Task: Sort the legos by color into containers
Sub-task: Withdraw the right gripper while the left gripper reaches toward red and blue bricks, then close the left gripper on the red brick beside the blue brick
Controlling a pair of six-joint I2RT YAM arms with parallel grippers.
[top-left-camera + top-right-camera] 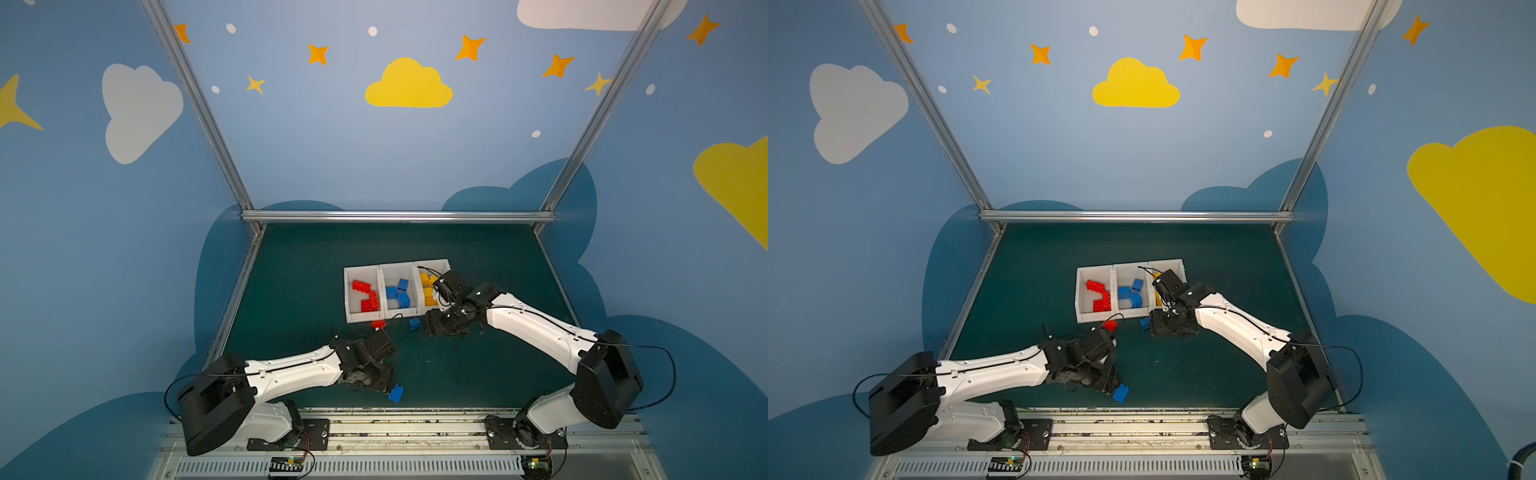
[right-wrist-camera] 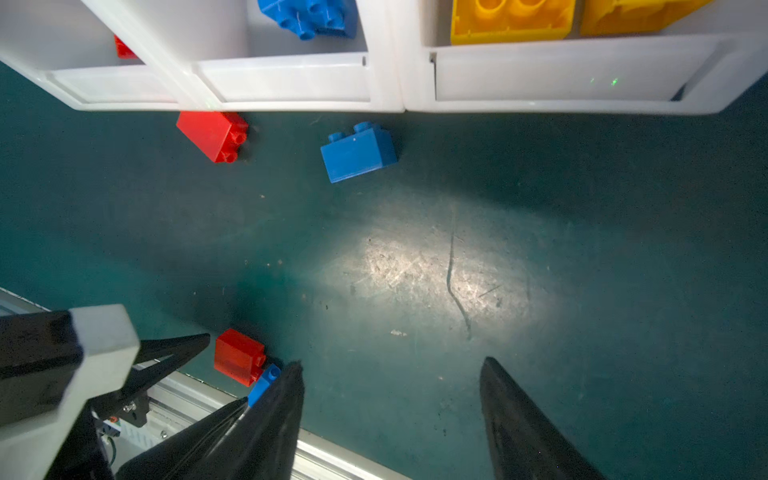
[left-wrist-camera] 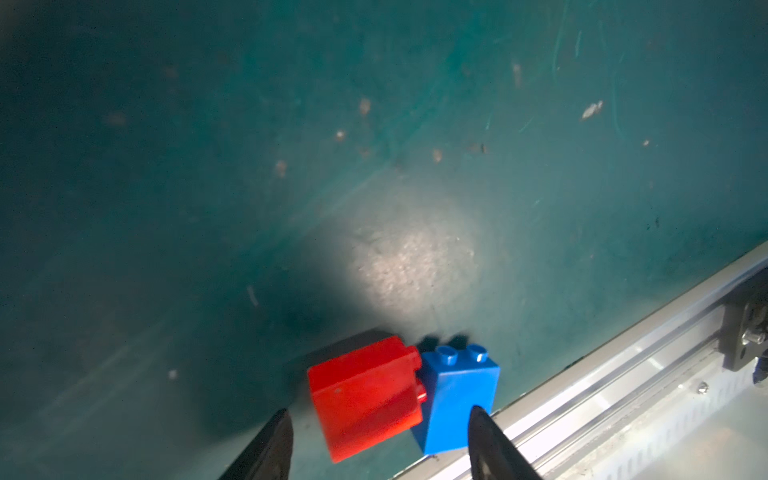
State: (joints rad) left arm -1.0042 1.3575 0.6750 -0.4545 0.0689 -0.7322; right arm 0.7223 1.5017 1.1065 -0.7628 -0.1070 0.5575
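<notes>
Four loose legos: you have two red and two blue left on the table (image 1: 299, 270); no yellow lies loose in any view.
Near pair: a red brick (image 3: 365, 395) and a blue brick (image 3: 457, 399) lie touching each other at the table's front edge, just beside the rail (image 3: 623, 374).
Far pair: a second red brick (image 2: 214, 135) lies at the foot of the bins, and a second blue brick (image 2: 359, 151) lies near them, apart from it.
Sorted so far: the red bin (image 1: 346, 291) holds only red pieces and the blue bin (image 1: 397, 264) only blue. The yellow bin (image 1: 432, 262) shows only yellow, though the right arm hides part of it.
Progress: in my judgement you are well past halfway, with four placements outstanding.
Left hand (image 3: 379, 411): fingers spread, straddling the near pair and clamped on nothing.
Right hand (image 2: 392, 361): fingers spread and empty, over bare table before the bins.
Caution: the near pair touch, so you risk taking both colours in one grasp.
Writing: none legible on bricks, bins or arms.
</notes>
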